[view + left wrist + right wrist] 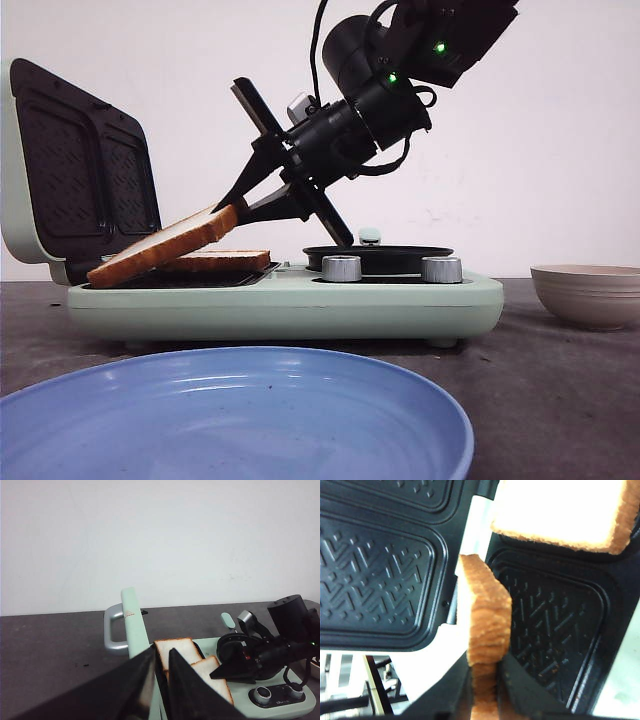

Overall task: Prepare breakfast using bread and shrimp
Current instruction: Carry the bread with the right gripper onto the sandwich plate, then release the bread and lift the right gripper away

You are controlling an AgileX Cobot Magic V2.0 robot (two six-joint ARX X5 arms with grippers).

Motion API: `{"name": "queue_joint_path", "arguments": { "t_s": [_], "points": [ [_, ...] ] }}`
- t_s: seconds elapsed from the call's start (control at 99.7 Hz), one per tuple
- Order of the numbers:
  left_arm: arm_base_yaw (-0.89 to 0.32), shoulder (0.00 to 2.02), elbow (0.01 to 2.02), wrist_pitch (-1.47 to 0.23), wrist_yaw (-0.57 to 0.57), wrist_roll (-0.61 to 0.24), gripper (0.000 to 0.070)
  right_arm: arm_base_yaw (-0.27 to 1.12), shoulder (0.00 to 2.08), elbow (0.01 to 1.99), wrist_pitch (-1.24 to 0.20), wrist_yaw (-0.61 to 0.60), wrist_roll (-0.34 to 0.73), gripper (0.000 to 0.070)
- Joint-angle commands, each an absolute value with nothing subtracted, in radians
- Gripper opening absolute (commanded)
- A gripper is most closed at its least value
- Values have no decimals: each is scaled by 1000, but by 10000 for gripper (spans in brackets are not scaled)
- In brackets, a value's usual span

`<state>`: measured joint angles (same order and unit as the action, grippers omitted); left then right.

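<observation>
My right gripper (235,208) is shut on the edge of one bread slice (165,245) and holds it tilted. The slice's low end rests on the open mint-green sandwich maker (300,300), near its raised lid. The second bread slice (225,262) lies flat on the maker's dark plate behind it. In the right wrist view the held slice (485,615) stands on edge between the fingers of my right gripper (485,680), and the flat slice (560,510) lies beyond. My left gripper (161,652) is slightly open and empty, back from the maker. Both slices show in the left wrist view (175,650). No shrimp is in view.
A large blue plate (240,420) fills the front of the table. A beige bowl (590,295) stands at the right. The maker's lid (70,170) stands open at the left. A small black pan (380,255) and two knobs sit on its right half.
</observation>
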<state>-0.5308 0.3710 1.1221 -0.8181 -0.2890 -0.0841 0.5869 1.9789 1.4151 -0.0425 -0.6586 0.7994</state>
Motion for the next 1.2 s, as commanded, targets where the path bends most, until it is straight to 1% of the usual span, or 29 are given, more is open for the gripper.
{"name": "queue_joint_path", "arguments": {
  "t_s": [0.0, 0.401, 0.471, 0.501, 0.531, 0.652, 0.702, 0.732, 0.933, 1.083, 1.193],
  "points": [
    [-537, 371, 1133, -807, -287, -70, 0, 593, 2016, 1441, -26, -654, 827, 1],
    [-537, 371, 1133, -807, -287, -69, 0, 590, 2028, 1441, -28, -654, 849, 1],
    [-537, 371, 1133, -807, -287, -69, 0, 588, 2028, 1441, -28, -653, 849, 10],
    [-537, 371, 1133, -807, -287, -69, 0, 587, 2028, 1441, -28, -653, 849, 25],
    [-537, 371, 1133, -807, -287, -69, 0, 586, 2028, 1441, -29, -654, 850, 59],
    [-536, 371, 1133, -807, -287, -69, 0, 585, 2028, 1441, -31, -655, 860, 300],
    [-537, 371, 1133, -807, -287, -69, 0, 585, 2028, 1441, -31, -659, 864, 339],
    [-536, 371, 1133, -806, -287, -69, 0, 585, 2028, 1441, -31, -663, 865, 348],
    [-537, 371, 1133, -806, -287, -69, 0, 580, 2025, 1456, -45, -693, 880, 350],
    [-537, 371, 1133, -806, -287, -70, 0, 567, 2025, 1522, -126, -691, 869, 360],
    [-537, 371, 1133, -806, -287, -70, 0, 557, 2025, 1594, -217, -679, 825, 361]
  ]
}}
